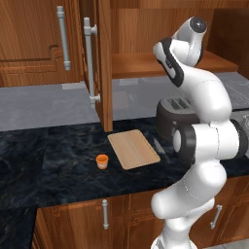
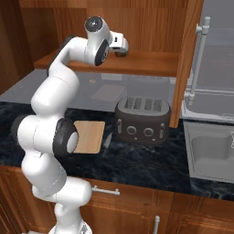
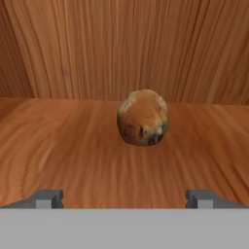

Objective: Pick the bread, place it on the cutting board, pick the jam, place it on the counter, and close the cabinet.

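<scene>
- Tool [image 3: 124, 198] open, fingers wide, lined up w/ bread [image 3: 143, 117] on cabinet [image 1: 104, 63] shelf, prob. for grasp.
- Board [image 1: 133, 149] bare, jam [image 1: 101, 161] beside it on tabletop [image 1: 53, 160].

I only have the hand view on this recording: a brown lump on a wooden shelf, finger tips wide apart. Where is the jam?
Observer: The jam stands on the counter, just left of the cutting board.
Operator: Anything on the board yet?
Observer: No, the left base view shows its top bare.
Operator: And the cabinet?
Observer: Its door stands open, edge toward the camera. The gripper reaches onto the shelf inside, where the bread sits ahead of it.
</scene>
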Controlling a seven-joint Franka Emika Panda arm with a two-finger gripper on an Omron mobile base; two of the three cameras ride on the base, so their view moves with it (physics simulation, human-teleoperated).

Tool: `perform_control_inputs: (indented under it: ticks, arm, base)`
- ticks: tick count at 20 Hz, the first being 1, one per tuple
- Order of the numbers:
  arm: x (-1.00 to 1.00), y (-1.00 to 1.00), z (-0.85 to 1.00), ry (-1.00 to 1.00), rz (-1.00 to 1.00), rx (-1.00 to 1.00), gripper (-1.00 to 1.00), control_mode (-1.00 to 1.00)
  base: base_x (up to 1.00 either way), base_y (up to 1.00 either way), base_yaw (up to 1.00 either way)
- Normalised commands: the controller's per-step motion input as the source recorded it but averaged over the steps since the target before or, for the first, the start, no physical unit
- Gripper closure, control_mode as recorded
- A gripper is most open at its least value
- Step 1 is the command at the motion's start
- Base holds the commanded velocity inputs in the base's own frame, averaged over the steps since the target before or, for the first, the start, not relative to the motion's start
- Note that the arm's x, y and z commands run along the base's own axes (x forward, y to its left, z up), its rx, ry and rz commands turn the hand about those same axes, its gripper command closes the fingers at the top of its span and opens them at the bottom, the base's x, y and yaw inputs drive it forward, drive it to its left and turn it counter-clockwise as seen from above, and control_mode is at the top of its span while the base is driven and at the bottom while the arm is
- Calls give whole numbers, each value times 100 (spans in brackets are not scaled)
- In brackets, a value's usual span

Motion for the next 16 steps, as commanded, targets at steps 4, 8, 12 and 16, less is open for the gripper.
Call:
perform_control_inputs:
  ticks: [4,8,12,16]
  arm:
    - [6,0,-6,-1,0,0,-100,-100]
    - [8,0,-9,-1,0,0,-100,-100]
    - [12,0,-9,-1,0,0,-100,-100]
    - [16,0,-5,-1,0,0,-100,-100]
  base:
    - [0,0,0]
    - [0,0,0]
    - [0,0,0]
    - [0,0,0]
